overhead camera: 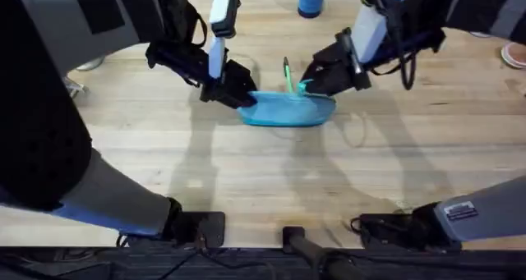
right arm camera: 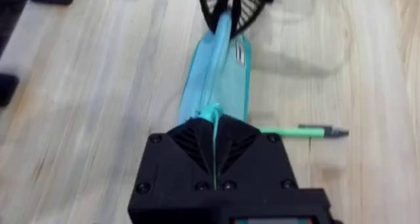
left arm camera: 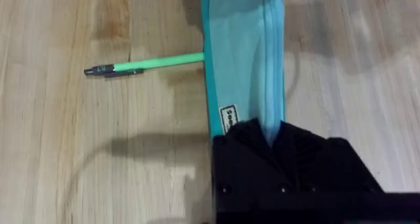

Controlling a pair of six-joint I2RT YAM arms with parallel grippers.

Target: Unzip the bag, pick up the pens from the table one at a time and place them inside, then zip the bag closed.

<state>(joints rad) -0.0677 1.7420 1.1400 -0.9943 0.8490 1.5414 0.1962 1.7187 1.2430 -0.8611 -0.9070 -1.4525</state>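
The left gripper (overhead camera: 238, 94) is pressed together on the left end of the bag (overhead camera: 289, 110), its black fingers (left arm camera: 262, 142) pinching the fabric right at the zipper line. The right gripper (overhead camera: 311, 86) is clamped on the bag's opposite end, its fingers (right arm camera: 213, 142) squeezed around a small teal tab that sticks up from the top seam; whether that tab is the zipper pull cannot be told for certain. In the right wrist view the left gripper (right arm camera: 233, 4) appears at the bag's far end, ribbed fingers closed on the seam.

The bag is a light blue, soft fabric pouch, long and narrow, stretched between the two grippers and standing on its lower edge on the table (overhead camera: 246, 173). Its zipper (left arm camera: 269, 53) runs along the top as a straight, paler ridge, and from the left wrist view it looks shut along the stretch that can be seen. A small white label with dark lettering (left arm camera: 226, 119) is sewn into the side seam near the end held by the left gripper.

One pen (overhead camera: 287, 73) lies on the table just behind the bag, on the side away from the arms' bases. It is bright green with a dark tip and clip (left arm camera: 98, 70) at the end pointing away from the bag; its other end reaches the bag's side, touching it or nearly so. The table is pale wood with visible grain. At its far edge, well beyond the bag, stands a dark blue round object (overhead camera: 311, 2).
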